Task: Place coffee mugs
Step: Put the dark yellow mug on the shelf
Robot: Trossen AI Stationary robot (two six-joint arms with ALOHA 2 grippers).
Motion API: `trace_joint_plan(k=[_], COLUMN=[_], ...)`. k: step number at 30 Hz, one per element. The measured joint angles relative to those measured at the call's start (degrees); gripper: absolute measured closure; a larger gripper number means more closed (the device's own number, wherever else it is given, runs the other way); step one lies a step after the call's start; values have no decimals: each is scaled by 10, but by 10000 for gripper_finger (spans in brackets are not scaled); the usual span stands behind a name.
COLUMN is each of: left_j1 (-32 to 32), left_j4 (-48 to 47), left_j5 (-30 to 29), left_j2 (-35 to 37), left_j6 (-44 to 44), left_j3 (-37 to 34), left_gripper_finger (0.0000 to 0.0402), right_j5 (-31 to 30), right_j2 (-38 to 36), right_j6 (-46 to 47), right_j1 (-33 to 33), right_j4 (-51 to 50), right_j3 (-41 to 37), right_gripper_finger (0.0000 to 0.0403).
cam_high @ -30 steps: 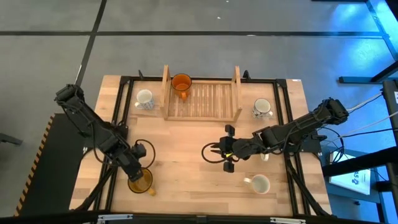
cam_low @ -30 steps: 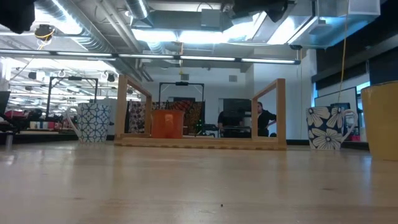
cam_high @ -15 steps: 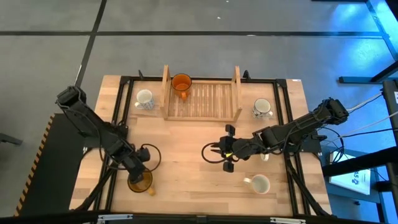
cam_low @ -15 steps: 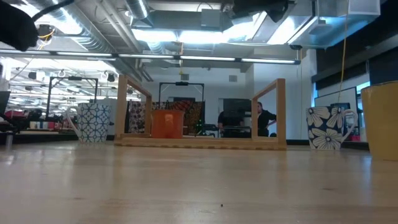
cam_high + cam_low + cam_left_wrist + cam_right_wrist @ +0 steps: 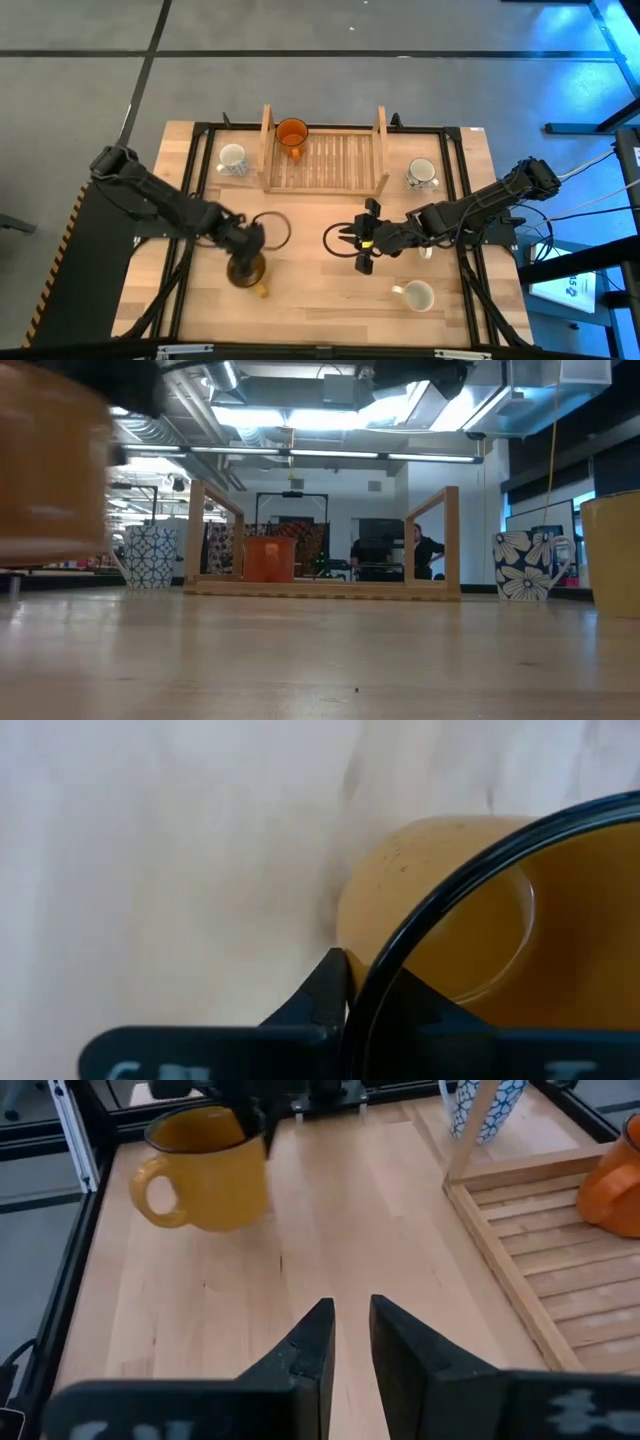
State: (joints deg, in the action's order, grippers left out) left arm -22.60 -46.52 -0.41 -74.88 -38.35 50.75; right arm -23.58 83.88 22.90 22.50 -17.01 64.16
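The left gripper [image 5: 243, 258] is holding the amber-yellow mug [image 5: 205, 1155] by its rim, lifted over the table's left half. The wooden tray [image 5: 325, 165] is lying toward the far edge (orange mug [image 5: 291, 133] inside). The right gripper [image 5: 338, 241], fingers narrowly parted, is waiting mid-table.

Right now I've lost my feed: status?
Left gripper shut on amber mug, lifted. Right gripper idle mid-table. Orange mug in tray. Path clear.

no readable text, labels, brands or numbers on anything shown
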Motion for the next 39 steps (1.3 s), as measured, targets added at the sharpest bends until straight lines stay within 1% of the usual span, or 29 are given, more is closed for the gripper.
trace_joint_plan(k=[3,7,11,14,16,19,23,27,30,34,39], left_j1=[64,136,180,196,201,203,202,204,204,204,203], left_j4=[6,39,48,48,48,44,46,51,61,61,62], left_j5=[-21,-24,-16,-18,-17,-10,-10,-12,-14,-16,-19], left_j2=[-17,-68,-138,-192,-222,-254,-284,-300,-308,-309,-309], left_j6=[83,187,264,306,328,354,386,391,385,384,373], left_j3=[32,60,99,135,158,194,233,250,250,250,250], left_gripper_finger=[383,383,383,383,384,382,381,377,365,342,318], right_j5=[2,13,22,22,22,10,12,5,2,6,-4], right_j2=[0,0,0,0,0,0,0,0,0,0,0], right_j6=[1,44,100,195,238,269,281,280,279,275,264], right_j1=[0,0,0,0,0,0,0,0,0,0,0], right_j4=[-11,-35,-70,-109,-137,-162,-162,-162,-162,-162,-161], right_j3=[0,0,0,-1,-2,-2,-2,-2,-2,-2,-2], right_gripper_finger=[347,347,347,347,344,325,278,231,206,187,180])
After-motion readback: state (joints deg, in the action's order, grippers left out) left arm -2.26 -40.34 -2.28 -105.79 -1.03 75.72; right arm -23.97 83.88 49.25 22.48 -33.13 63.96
